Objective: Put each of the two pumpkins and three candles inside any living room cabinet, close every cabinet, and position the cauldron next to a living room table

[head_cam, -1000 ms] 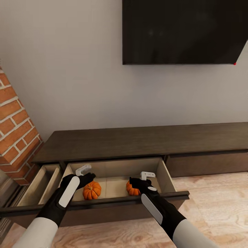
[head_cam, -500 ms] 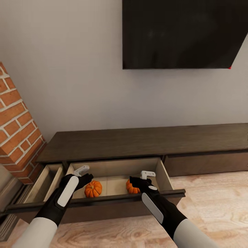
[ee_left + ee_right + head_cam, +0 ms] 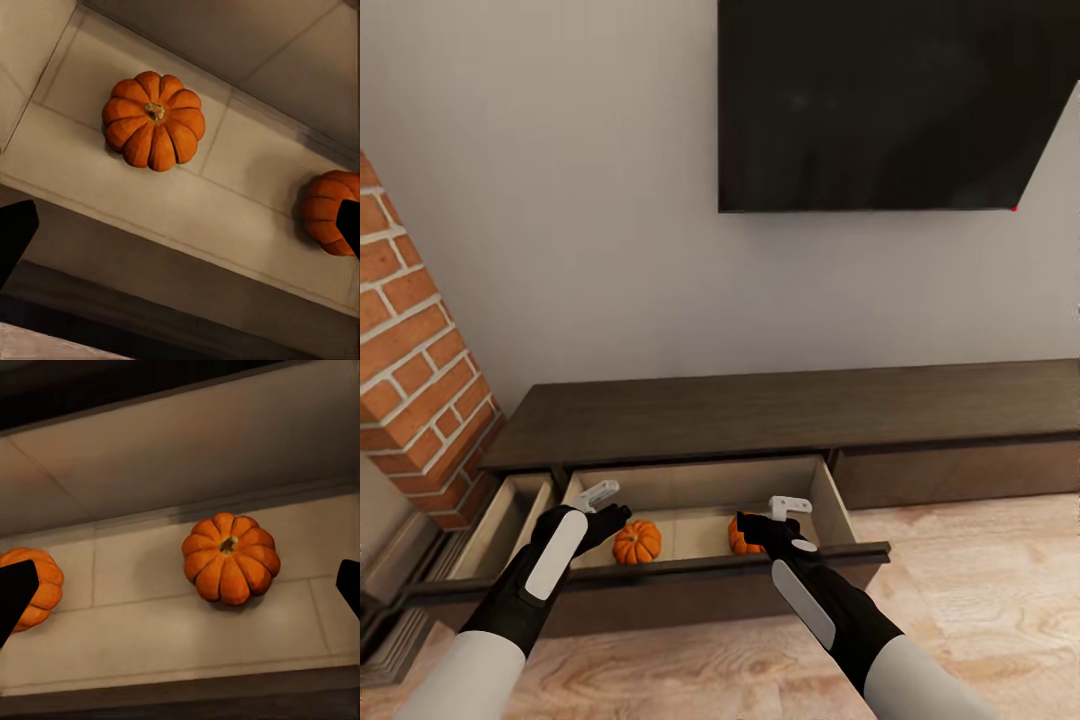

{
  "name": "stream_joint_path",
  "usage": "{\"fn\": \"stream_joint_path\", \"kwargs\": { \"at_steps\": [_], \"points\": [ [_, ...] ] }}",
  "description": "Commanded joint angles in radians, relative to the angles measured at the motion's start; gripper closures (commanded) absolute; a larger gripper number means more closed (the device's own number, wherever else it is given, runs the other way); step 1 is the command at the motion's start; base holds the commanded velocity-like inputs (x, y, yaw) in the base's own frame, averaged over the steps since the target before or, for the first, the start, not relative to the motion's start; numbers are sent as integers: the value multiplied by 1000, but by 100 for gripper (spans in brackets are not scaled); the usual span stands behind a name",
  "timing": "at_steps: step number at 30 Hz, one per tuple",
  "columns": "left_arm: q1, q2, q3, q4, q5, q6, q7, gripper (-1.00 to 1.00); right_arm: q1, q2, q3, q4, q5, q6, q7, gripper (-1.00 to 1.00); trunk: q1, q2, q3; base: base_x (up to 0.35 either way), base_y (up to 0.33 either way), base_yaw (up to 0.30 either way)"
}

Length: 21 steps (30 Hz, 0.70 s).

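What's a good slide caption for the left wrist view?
Two orange pumpkins resting apart on the open cabinet drawer's pale floor, seen between the open left gripper's fingertips.

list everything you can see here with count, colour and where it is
pumpkins: 2, orange, apart on the floor of the open middle drawer, one by the left gripper, one partly behind the right gripper
cabinet: 1, dark brown wood, low along the wall, middle drawer and a left drawer pulled out
screen: 1, black, on the wall above the cabinet
brick column: 1, red-orange, left of the cabinet
floor: light wood
left gripper: black with white, open, over the drawer
right gripper: black with white, open, over the drawer
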Motion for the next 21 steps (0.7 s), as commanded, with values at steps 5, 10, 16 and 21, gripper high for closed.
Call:
{"fn": "stream_joint_path", "kwargs": {
  "at_steps": [5, 10, 16, 21],
  "points": [
    [-1, 1, -4, -1, 11, 0, 10, -100, -1, 1, 2, -2, -6, 3, -8, -100, -20, 35, 15, -240, 71, 0],
    [-1, 1, -4, -1, 11, 0, 10, -100, -1, 4, 2, -2, -6, 0, -8, -100, -39, 70, 31, -301, 105, 0],
    [-1, 2, -5, -14, 10, 0, 10, -100, -1, 6, 2, -1, -6, -1, -8, -100, -46, 84, 37, -313, 55, 0],
    [0, 3, -5, -27, 10, 0, 10, -100, -1, 7, 2, -1, -6, -3, -8, -100, -46, 84, 37, -327, 5, 0]
  ]
}}
